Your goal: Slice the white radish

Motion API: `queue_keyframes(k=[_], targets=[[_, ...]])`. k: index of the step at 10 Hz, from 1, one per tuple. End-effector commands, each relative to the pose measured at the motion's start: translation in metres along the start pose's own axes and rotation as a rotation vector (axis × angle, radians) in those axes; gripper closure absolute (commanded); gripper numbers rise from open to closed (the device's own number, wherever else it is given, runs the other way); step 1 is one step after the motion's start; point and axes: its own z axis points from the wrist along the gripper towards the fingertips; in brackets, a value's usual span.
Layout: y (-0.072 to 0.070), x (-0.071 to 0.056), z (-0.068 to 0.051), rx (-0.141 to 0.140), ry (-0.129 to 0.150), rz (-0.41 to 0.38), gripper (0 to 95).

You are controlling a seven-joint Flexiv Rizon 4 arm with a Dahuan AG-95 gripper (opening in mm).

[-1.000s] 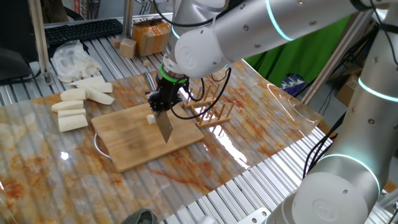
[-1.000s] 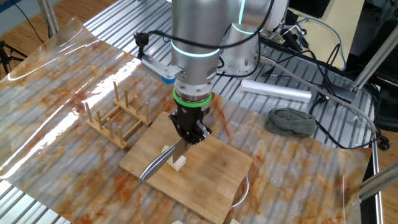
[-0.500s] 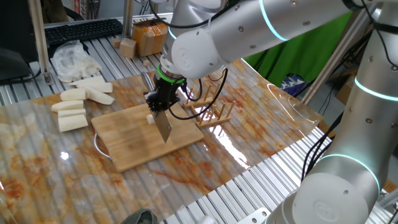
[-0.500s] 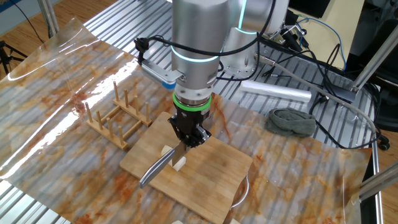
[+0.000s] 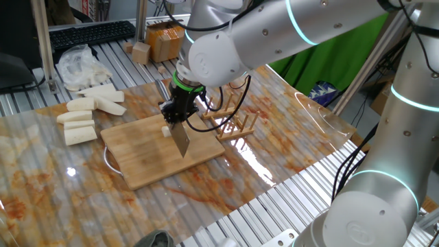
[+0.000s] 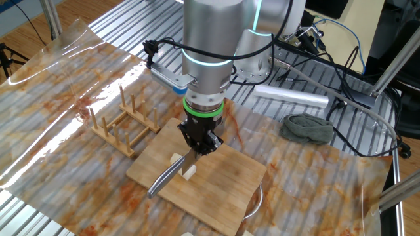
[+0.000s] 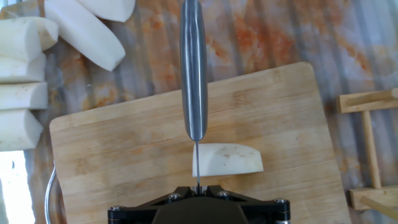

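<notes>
From one fixed view, the claw (image 5: pixel 175 113) hangs over the far half of the bamboo cutting board (image 5: pixel 147 161), pressed together on the blade of a knife (image 5: pixel 181 139), which slants down toward the board's middle. The white radish (image 5: pixel 166 130) is a small pale piece on the board just beside the blade, on the side toward the larger radish sticks (image 5: pixel 81 118) that lie off the board's left end on the surface (image 5: pixel 62 185). No separate slices show on the board, so I judge the cutting is barely begun or about to start. No writing can be read here; the cardboard box (image 5: pixel 164 40) beyond the board is too small to tell.

From the other fixed view, the claw (image 6: pixel 200 145) pinches the knife (image 6: pixel 169 176) above the board (image 6: pixel 223 180), the blade running down across the radish (image 6: pixel 189 172), which seems to show on both sides of it. Whether the edge has bitten in cannot be told. A wooden rack (image 6: pixel 125 123) stands beside the board. No labels are legible.

In the hand view, the knife (image 7: pixel 193 68) runs straight away over the board (image 7: pixel 124 149), and the radish (image 7: pixel 227 159) lies just right of the edge near the claw's end, its left end at the blade line. It looks whole apart from that end, so nearly all slicing remains. No brand marks the blade.
</notes>
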Motion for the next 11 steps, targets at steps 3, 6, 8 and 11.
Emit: queue_keyframes(k=[3, 6, 8, 11], targets=[[-0.001, 0.000, 0.002, 0.007, -0.002, -0.002, 95.0], [-0.002, 0.000, 0.003, 0.014, -0.004, -0.004, 95.0], [-0.002, 0.001, 0.006, 0.015, -0.005, -0.008, 95.0], [-0.004, 0.002, 0.015, 0.007, -0.010, -0.009, 95.0]])
